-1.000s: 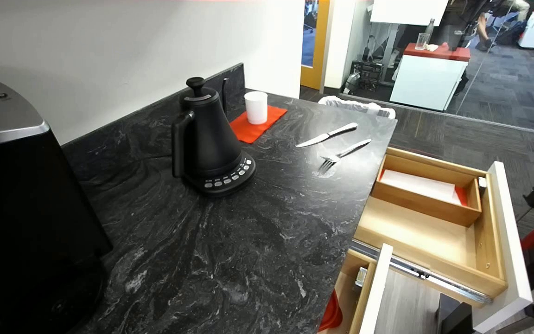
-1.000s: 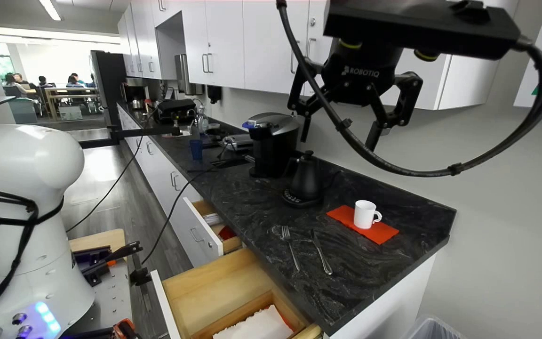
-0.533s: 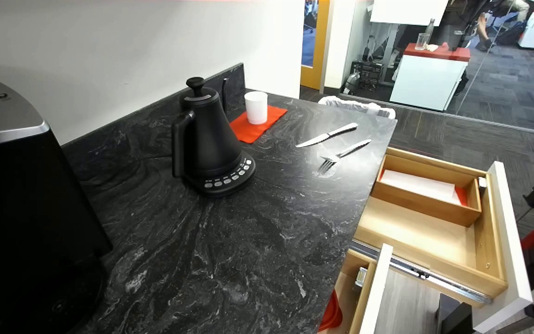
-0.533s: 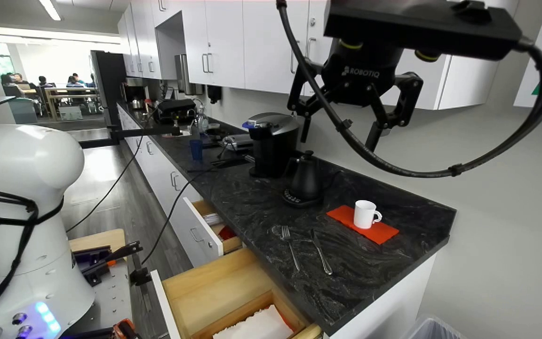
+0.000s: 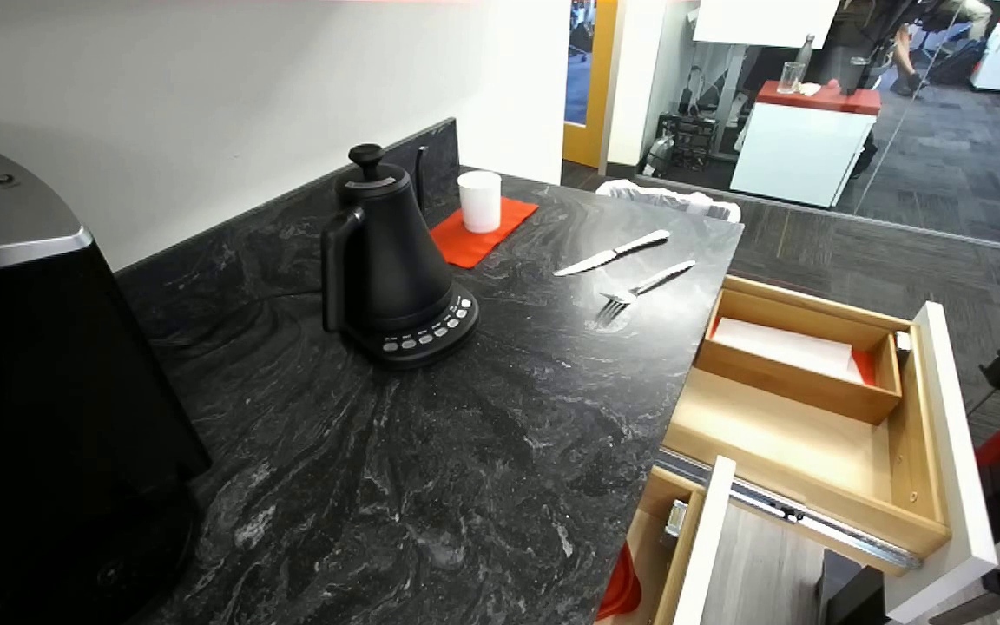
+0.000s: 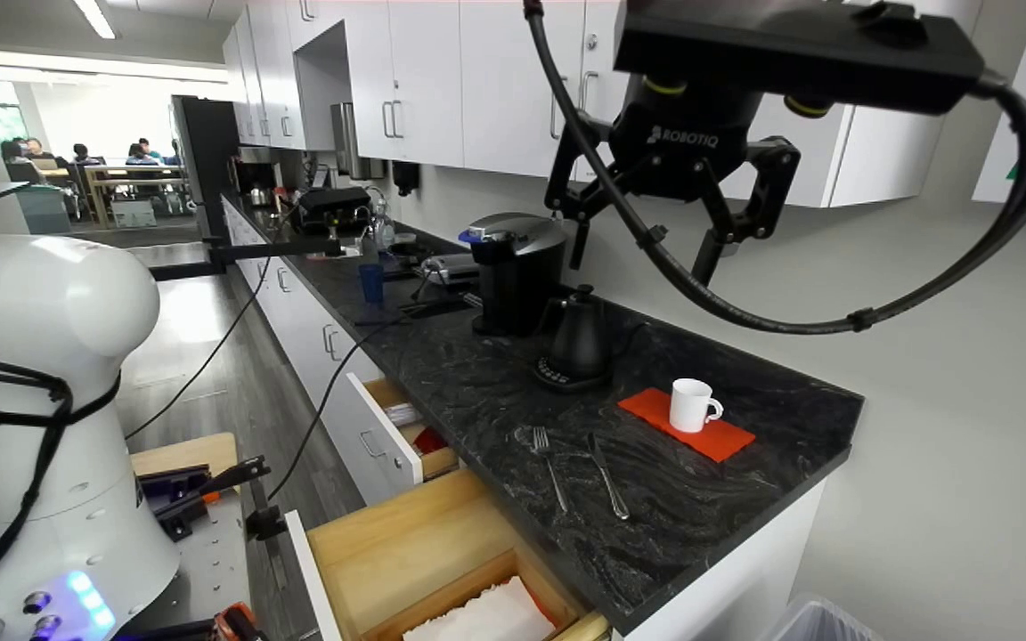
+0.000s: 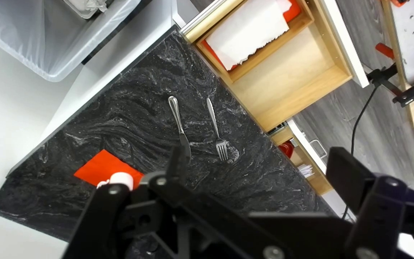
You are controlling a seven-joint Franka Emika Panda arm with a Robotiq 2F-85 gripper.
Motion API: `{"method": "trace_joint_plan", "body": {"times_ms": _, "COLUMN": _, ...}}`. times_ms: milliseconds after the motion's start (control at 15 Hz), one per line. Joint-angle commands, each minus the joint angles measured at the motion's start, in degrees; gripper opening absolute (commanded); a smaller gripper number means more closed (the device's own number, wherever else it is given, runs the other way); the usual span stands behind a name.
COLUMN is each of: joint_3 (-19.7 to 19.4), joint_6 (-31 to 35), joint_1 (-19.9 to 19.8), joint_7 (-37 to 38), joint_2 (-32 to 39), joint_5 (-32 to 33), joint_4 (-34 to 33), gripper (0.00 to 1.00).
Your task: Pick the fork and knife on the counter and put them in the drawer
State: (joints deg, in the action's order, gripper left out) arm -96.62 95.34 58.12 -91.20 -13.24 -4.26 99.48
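The empty gripper (image 6: 638, 272) is wide. Picking seems next: go down for the fork (image 7: 216, 131), near the edge of the counter (image 7: 135, 118) by the drawer (image 7: 279, 73).

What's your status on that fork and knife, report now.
Gripper open, holding nothing. Fork and knife lying apart on the counter, drawer pulled open at its edge. White mug on red napkin apart from both, likely not in the way.
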Motion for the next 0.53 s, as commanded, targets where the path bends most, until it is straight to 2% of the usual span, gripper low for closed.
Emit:
{"method": "trace_joint_plan", "body": {"times_ms": 0, "joint_3": 0.2, "joint_6": 0.33, "joint_1": 0.14, "joint_7": -1.04, "joint_2": -0.56, "joint_5": 0.11, "joint_4": -0.07, "gripper": 1.0}}
{"method": "trace_joint_plan", "body": {"times_ms": 200, "joint_3": 0.06, "joint_6": -1.0, "joint_1": 0.3, "joint_7": -0.87, "joint_2": -0.41, "joint_5": 0.54, "joint_4": -0.21, "gripper": 1.0}}
{"method": "trace_joint_plan", "body": {"times_ms": 267, "joint_3": 7.7, "joint_6": 3.82, "joint_1": -7.8, "joint_7": -2.3, "joint_2": 6.12, "joint_5": -5.03, "joint_4": 7.22, "gripper": 1.0}}
{"method": "trace_joint_plan", "body": {"times_ms": 333, "joint_3": 9.55, "joint_6": 4.87, "joint_1": -9.16, "joint_7": -1.37, "joint_2": 6.13, "joint_5": -6.28, "joint_4": 8.12, "gripper": 1.0}}
{"method": "trace_joint_plan", "body": {"times_ms": 400, "joint_3": 13.83, "joint_6": 9.21, "joint_1": -12.11, "joint_7": 0.01, "joint_2": 5.63, "joint_5": -7.46, "joint_4": 10.48, "gripper": 1.0}}
{"method": "trace_joint_plan", "body": {"times_ms": 467, "joint_3": 18.52, "joint_6": 13.25, "joint_1": -13.36, "joint_7": 3.67, "joint_2": 1.47, "joint_5": -3.71, "joint_4": 12.59, "gripper": 1.0}}
